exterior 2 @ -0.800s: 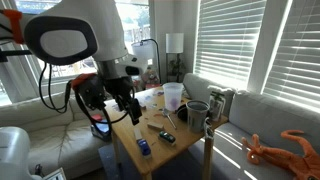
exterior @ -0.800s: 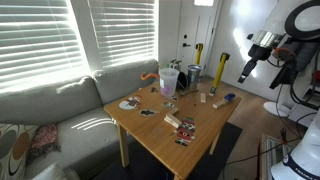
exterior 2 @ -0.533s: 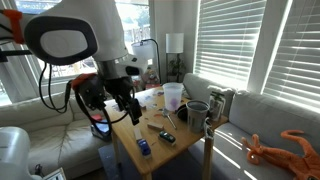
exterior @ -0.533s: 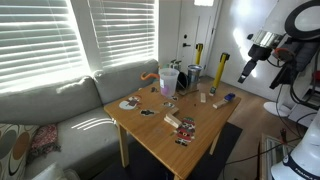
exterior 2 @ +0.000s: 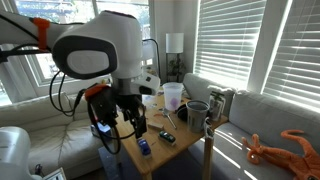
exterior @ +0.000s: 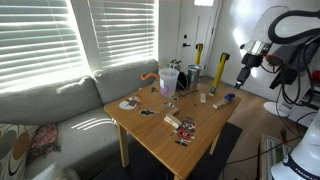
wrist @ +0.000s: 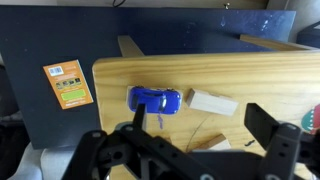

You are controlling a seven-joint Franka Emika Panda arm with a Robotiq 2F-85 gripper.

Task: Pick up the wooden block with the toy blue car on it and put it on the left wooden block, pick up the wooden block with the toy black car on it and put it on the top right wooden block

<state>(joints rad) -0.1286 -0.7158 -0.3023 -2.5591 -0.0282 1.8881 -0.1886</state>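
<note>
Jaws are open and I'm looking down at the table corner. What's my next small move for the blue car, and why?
Probably shift sideways toward the toy blue car while easing down. In the wrist view the car sits off-centre, near one finger of the open gripper, beside a pale wooden block. In an exterior view the gripper hangs well above the table, so there looks to be room to descend.

The toy blue car [wrist: 154, 99] is seen as a tiny bright-blue thing. It is laid flat on the wooden table [wrist: 250, 75], close to a corner. A small pale wooden block [wrist: 212, 102] is laid just beside it, turned a little askew.
</note>
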